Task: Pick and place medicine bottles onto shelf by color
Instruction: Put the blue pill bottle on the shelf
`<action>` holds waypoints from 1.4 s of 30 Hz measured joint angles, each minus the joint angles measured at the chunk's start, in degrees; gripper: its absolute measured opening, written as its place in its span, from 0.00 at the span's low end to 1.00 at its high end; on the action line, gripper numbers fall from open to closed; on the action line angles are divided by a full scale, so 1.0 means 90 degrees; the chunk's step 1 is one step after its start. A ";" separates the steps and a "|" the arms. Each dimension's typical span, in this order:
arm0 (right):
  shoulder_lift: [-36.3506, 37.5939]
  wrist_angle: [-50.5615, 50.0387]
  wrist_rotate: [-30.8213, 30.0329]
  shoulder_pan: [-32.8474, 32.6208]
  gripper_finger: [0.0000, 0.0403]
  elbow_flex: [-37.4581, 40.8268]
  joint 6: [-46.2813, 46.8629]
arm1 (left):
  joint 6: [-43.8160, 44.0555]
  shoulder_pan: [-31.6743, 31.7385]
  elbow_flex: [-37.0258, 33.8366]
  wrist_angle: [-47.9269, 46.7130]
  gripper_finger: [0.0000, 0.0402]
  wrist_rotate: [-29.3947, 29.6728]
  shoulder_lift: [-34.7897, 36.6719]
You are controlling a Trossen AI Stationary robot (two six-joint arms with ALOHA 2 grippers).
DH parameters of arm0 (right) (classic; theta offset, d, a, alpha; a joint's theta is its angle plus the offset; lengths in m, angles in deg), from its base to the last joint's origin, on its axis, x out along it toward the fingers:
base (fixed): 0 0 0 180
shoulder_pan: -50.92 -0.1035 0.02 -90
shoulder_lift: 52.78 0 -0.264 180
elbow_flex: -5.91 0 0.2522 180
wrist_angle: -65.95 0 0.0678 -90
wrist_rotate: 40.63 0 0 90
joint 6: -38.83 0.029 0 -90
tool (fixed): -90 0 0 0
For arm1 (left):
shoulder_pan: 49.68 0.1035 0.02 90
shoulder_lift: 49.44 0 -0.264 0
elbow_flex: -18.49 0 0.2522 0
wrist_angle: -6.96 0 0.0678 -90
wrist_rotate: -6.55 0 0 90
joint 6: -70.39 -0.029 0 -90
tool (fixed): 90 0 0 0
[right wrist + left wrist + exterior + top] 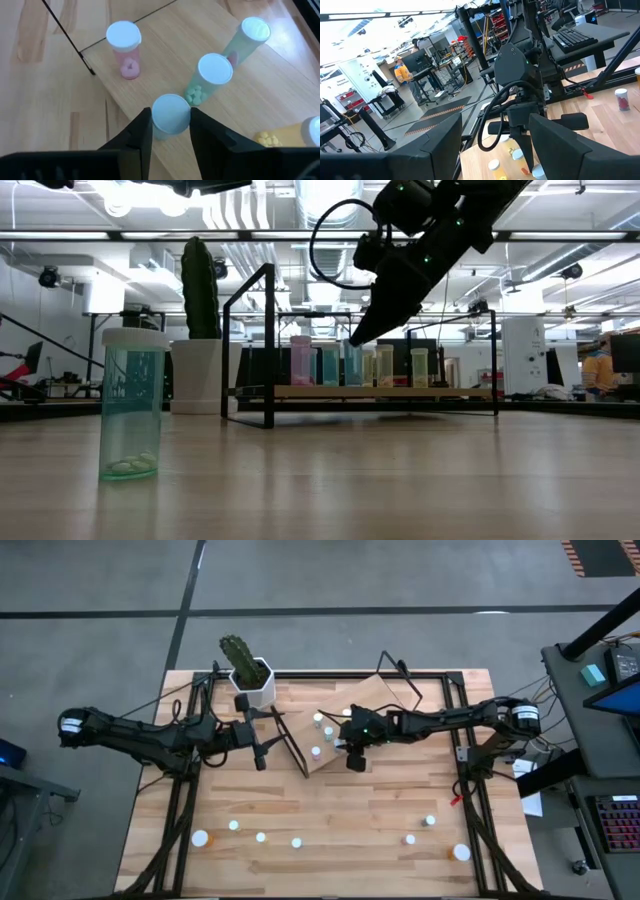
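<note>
bright, even light comes from overhead strip lamps, which show as long white bars across the ceiling in the low view. the windows or sky behind blow out to near white in the left wrist view, washing the upper part pale. from above, the table is evenly lit, with only soft, short shadows under the arms and the shelf. in the low view the near green bottle is fairly sharp while the tabletop just before the lens goes soft and blurred. the right wrist view is clear, its own dark fingers slightly blurred at the edge. the white caps shine without harsh glare.
</note>
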 joint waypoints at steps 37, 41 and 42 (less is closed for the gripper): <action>0.2834 -0.2863 -0.3716 0.0248 0.26 0.1307 0.4928 | -0.0178 0.0000 0.0036 0.0080 0.53 -0.0002 0.0000; 0.2632 -0.2812 -0.4024 0.0180 0.26 0.1367 0.5081 | -0.0236 0.0000 0.0036 0.0228 0.53 -0.0002 0.0000; 0.2581 -0.2746 -0.4053 0.0177 0.26 0.1367 0.5077 | -0.0276 0.0000 0.0036 0.0226 0.53 -0.0002 0.0000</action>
